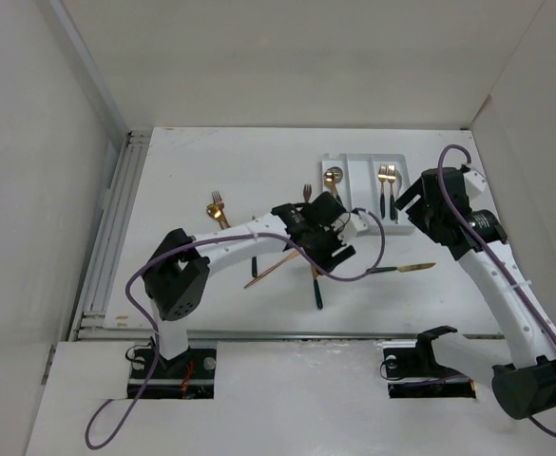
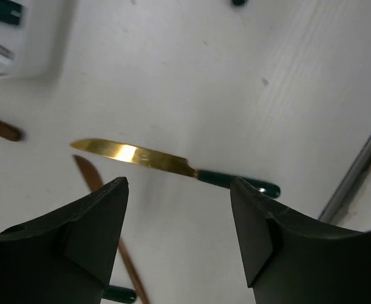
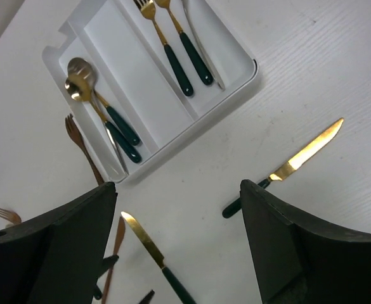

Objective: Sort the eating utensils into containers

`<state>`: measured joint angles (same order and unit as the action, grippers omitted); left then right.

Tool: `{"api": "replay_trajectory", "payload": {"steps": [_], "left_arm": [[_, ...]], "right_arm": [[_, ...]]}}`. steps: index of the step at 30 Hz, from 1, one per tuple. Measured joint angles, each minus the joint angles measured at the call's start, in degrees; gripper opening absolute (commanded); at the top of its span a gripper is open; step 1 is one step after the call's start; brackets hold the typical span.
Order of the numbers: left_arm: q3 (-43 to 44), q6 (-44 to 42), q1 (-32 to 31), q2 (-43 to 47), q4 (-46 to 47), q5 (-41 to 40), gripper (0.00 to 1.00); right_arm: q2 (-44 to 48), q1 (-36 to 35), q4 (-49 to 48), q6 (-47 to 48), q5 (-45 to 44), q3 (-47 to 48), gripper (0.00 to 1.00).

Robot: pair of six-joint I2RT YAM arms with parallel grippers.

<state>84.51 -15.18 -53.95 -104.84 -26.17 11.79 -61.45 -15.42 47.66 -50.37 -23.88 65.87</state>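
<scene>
From above, the left gripper [image 1: 327,245] hangs low over the worktop [image 1: 211,161], just short of the tray [image 1: 361,176], and its jaws can't be read from up here. The right gripper [image 1: 412,201] hovers at the tray's right edge. Nearer the bases, between the two grippers, a knife [image 1: 406,269] lies loose. Over to the left wrist: both fingers [image 2: 96,234] are spread wide and holding nothing. Just beyond the tips a second knife [image 2: 147,156] lies crosswise, gold blade to the left and green handle to the right. A copper knife [image 2: 93,180] slants past the left finger, and a tray corner shows far up on the left. Now the right wrist: its jaws are wide apart too, and nothing is in them. Ahead and to the left the tray sits at an angle. It holds two spoons [image 3: 84,82] in the left compartment and two forks [image 3: 172,44] in the right, with the middle one bare. A copper fork [image 3: 77,136] lies just outside the tray's left wall. The first knife lies ahead of the right finger, and the second knife lies between the fingers, closer to the left one.
</scene>
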Motion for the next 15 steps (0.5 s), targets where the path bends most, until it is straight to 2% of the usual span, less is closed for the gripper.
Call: {"api": "replay_trajectory", "payload": {"steps": [6, 9, 15], "left_arm": [[-7.9, 9.6, -5.0, -0.2, -1.3, 0.0, 0.64], [-11.5, 15.4, -4.8, -0.2, -1.6, -0.5, 0.67], [-11.8, 25.0, -4.1, -1.2, 0.0, -1.4, 0.67]], "right_arm": [[2.2, 0.0, 0.4, 1.9, 1.4, -2.6, 0.84], [2.7, 0.0, 0.8, 2.7, 1.7, -3.1, 0.83], [6.7, 0.0, 1.9, 3.6, 1.8, -4.2, 0.83]]}}
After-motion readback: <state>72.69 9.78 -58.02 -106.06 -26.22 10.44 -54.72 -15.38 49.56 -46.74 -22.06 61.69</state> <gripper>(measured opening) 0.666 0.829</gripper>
